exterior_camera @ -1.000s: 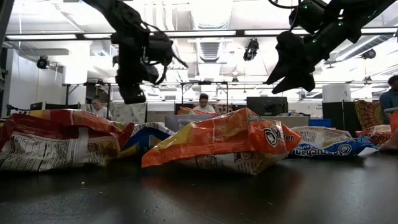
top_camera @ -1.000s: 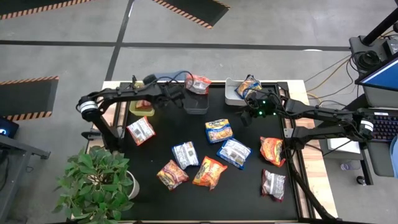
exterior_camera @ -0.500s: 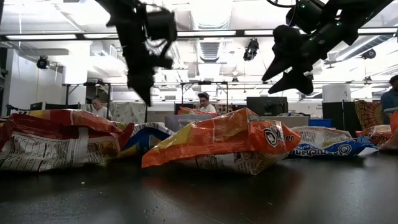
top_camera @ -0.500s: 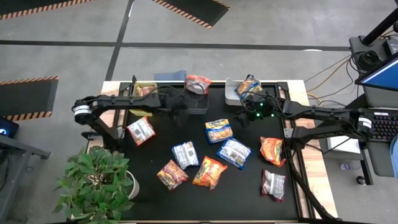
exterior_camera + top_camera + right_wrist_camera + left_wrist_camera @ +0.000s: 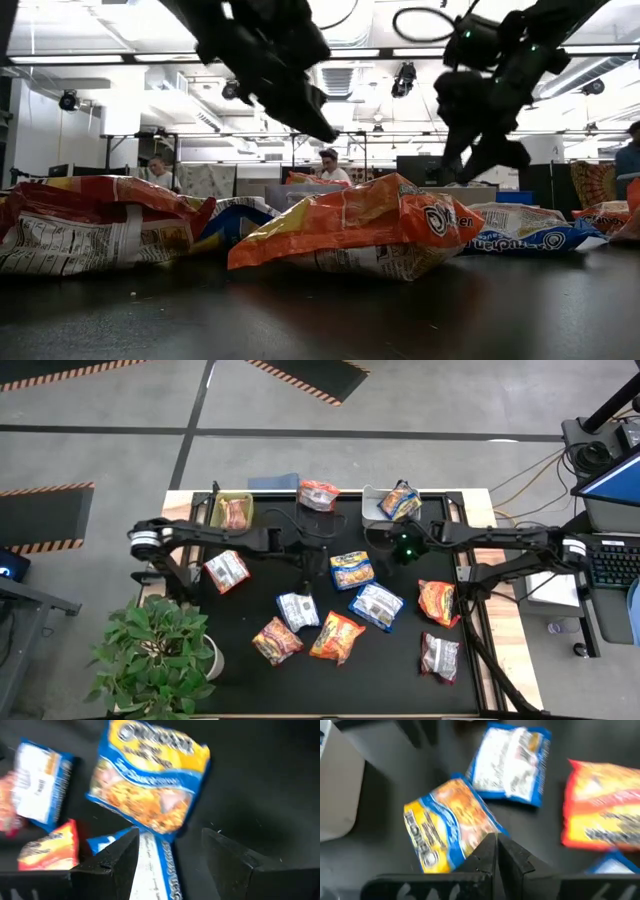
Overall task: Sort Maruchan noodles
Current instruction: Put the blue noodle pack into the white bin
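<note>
Several Maruchan noodle packets lie flat on the black table: a blue-and-yellow one at the middle, blue-and-white ones, orange and red ones, and a silver-and-red one. My left gripper hovers shut and empty just left of the blue-and-yellow packet. My right gripper hangs open above the table, just right of and beyond that packet, touching nothing.
Along the far edge stand a green bin with a red packet in it, a dark mesh bin with a red packet on top, and a white bin with a blue-and-yellow packet. A potted plant stands at the near left corner.
My left gripper has swung from the green bin at the far left toward the table's middle, turning its wrist, and now hovers beside the blue-and-yellow packet. My right gripper has sunk a little and rolled toward the same packet, staying open. No packet has moved.
</note>
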Available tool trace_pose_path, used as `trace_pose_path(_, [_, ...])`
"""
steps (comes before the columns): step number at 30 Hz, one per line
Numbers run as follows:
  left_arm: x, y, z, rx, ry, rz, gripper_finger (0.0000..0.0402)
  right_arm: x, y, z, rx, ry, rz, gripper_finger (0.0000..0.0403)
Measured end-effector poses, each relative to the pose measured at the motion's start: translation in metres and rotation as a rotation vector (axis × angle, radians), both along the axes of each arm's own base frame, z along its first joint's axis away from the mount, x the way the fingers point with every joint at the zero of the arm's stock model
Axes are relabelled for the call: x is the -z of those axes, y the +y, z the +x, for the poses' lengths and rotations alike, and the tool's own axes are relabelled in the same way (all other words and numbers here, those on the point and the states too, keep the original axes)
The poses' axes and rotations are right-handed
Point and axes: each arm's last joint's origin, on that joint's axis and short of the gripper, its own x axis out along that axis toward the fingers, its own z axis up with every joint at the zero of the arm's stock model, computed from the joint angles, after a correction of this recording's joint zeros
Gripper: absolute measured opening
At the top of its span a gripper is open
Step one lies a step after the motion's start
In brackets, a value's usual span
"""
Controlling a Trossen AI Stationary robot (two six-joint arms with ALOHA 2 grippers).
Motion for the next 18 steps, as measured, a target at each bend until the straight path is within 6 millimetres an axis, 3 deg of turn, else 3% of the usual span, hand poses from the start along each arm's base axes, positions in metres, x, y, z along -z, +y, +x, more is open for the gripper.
trace_pose_path(5, [0.032,0.003,0.022,-0.036,-0.025,-0.036,0.0,0.014,-0.002,0.006,-0.007,0.06,0.016,0.0203])
trace_pose_path(11, [0.064,0.007,0.031,-0.098,0.047,0.006,0.0,0.025,-0.007,0.019,-0.013,0.04,0.004,0.0205])
trace_pose_path(18, [0.093,0.01,0.035,-0.163,0.13,0.048,0.0,0.038,-0.009,0.025,-0.007,0.068,0.02,0.0251])
